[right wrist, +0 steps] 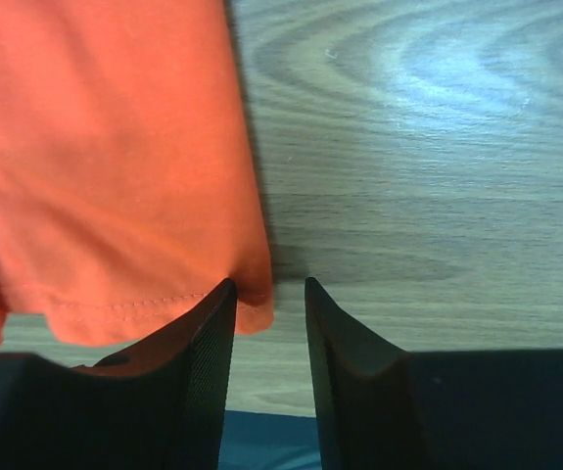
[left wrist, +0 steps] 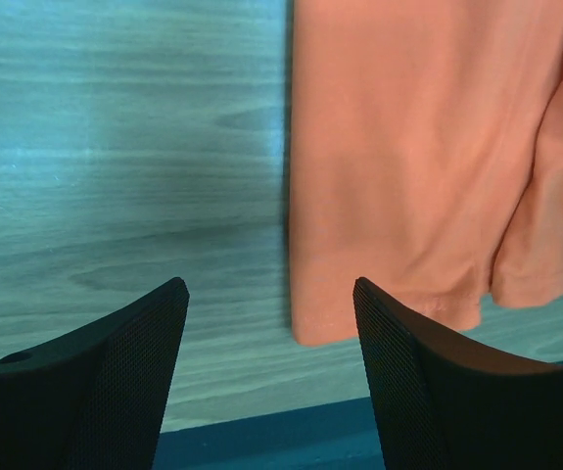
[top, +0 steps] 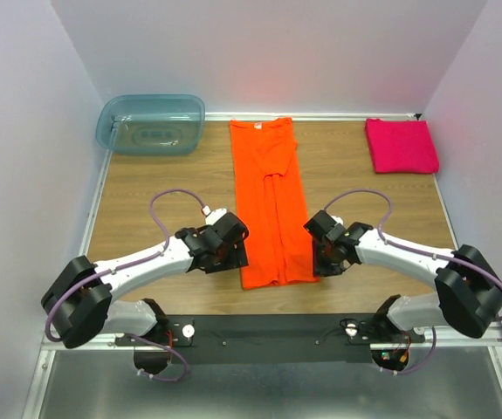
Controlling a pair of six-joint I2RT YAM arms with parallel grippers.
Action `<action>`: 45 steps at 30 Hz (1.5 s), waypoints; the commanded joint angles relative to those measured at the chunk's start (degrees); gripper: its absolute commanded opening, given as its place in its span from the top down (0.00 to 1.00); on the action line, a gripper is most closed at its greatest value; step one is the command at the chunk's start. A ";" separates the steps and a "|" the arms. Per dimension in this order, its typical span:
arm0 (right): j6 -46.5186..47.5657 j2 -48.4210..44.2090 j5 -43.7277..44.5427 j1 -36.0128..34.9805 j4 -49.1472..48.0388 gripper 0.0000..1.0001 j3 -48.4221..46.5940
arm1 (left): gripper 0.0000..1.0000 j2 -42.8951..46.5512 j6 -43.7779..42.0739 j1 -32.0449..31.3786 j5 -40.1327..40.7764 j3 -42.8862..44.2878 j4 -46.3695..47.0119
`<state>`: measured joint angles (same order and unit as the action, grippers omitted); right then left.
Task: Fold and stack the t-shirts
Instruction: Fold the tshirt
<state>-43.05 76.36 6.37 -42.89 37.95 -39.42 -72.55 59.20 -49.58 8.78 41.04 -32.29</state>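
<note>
My left gripper [left wrist: 268, 286] hangs wide open and empty, low over the table [left wrist: 115, 147], lined up on the near left hem corner of the orange shirt [left wrist: 408, 147]. My right gripper [right wrist: 270, 283] is open by only a narrow gap, with bare wood showing through it. It sits at the near right hem corner, with the cloth reaching past its inner finger, into the gap between the two. The shirt lies flat as a long narrow strip down the middle of the table, sides turned in, collar at the far edge, so I judge the lengthwise folds done. The pink shirt [top: 401, 145] rests as a neat square in the far right corner, well apart. The orange strip has not yet been folded crosswise or stacked with the pink one.
</note>
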 commanded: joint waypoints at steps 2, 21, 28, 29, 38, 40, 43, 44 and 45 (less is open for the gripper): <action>-0.63 1.43 -1.01 0.27 -1.30 0.60 2.50 | 0.23 0.92 1.18 -0.78 -2.18 -0.78 0.83; 1.82 9.95 -4.44 0.27 -1.57 0.99 3.21 | 0.27 -6.10 0.83 -3.68 -3.85 -0.08 1.62; 3.14 10.13 -5.05 0.27 -1.66 0.99 2.07 | 0.42 -8.48 1.09 -4.56 -2.97 1.76 0.66; 3.41 10.04 -4.97 0.27 -1.66 0.99 2.07 | 0.44 -8.57 1.35 -4.82 -2.80 2.20 -0.22; 3.94 9.78 -5.76 0.27 -1.66 0.99 1.63 | 0.48 -11.20 2.76 -7.98 -3.06 3.96 -1.81; 3.94 9.78 -5.76 0.27 -1.66 0.99 1.63 | 0.49 -11.73 3.38 -8.42 -2.89 3.88 -1.98; 4.29 10.13 -5.76 0.27 -1.66 0.99 1.63 | 0.51 -12.52 4.17 -8.86 -2.80 3.44 -2.07; 4.37 9.95 -5.84 0.27 -1.66 0.99 1.80 | 0.52 -12.61 4.26 -9.04 -2.62 3.26 -2.07; 4.29 9.78 -5.76 0.27 -1.66 0.99 1.98 | 0.54 -12.87 4.43 -9.30 -2.62 3.26 -2.07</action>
<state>-39.97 82.56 -1.02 -42.26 35.40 -41.19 -83.77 61.65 -57.89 5.58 44.23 -32.95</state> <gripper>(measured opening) 0.013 0.482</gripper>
